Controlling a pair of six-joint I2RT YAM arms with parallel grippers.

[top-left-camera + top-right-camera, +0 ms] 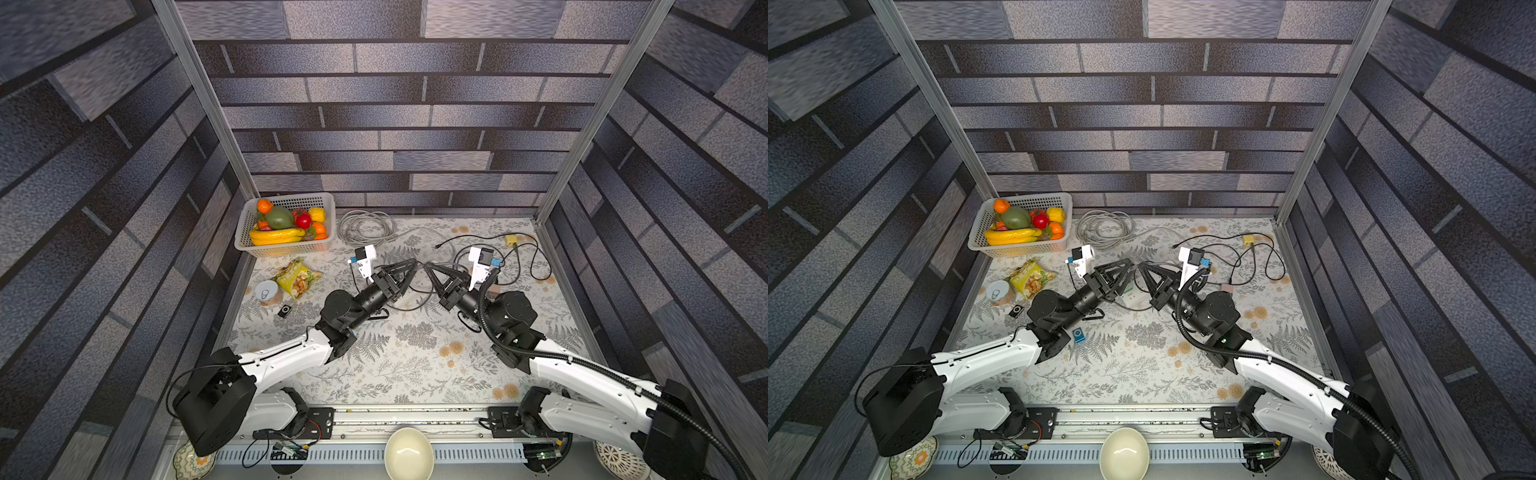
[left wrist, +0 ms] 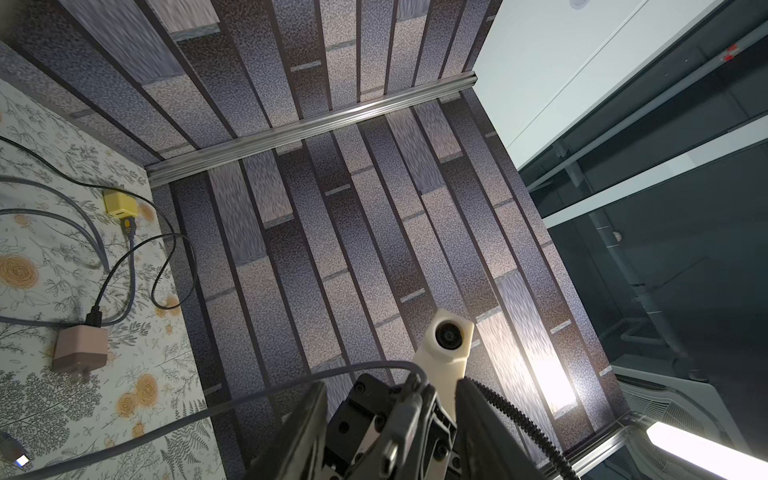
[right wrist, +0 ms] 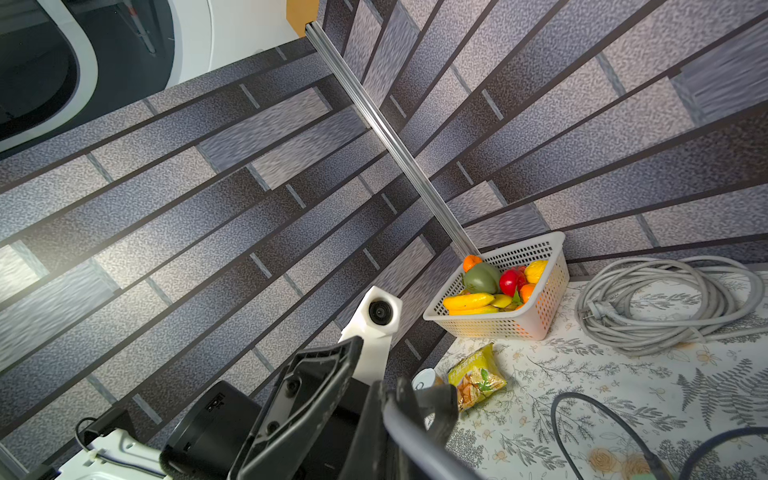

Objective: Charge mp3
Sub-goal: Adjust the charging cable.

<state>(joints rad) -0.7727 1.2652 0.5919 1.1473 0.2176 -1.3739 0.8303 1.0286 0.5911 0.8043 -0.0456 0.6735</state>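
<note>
so the right gripper (image 1: 427, 266) is clamped on the grey cable plug (image 2: 407, 419), and the left gripper (image 1: 413, 263) has its jaws spread around it. A sloppy handover could drop or twist it. The blue mp3 (image 1: 1079, 335) sits on the worktop (image 1: 1142, 374) beside the left arm (image 1: 992, 361).

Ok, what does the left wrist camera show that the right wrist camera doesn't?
Left wrist only: the yellow charger and the pink charger. Right wrist only: the fruit basket, coiled grey cord, snack bag and can. Both: the floral tablecloth, brick-pattern walls, and the grey cable held in the right gripper.
</note>
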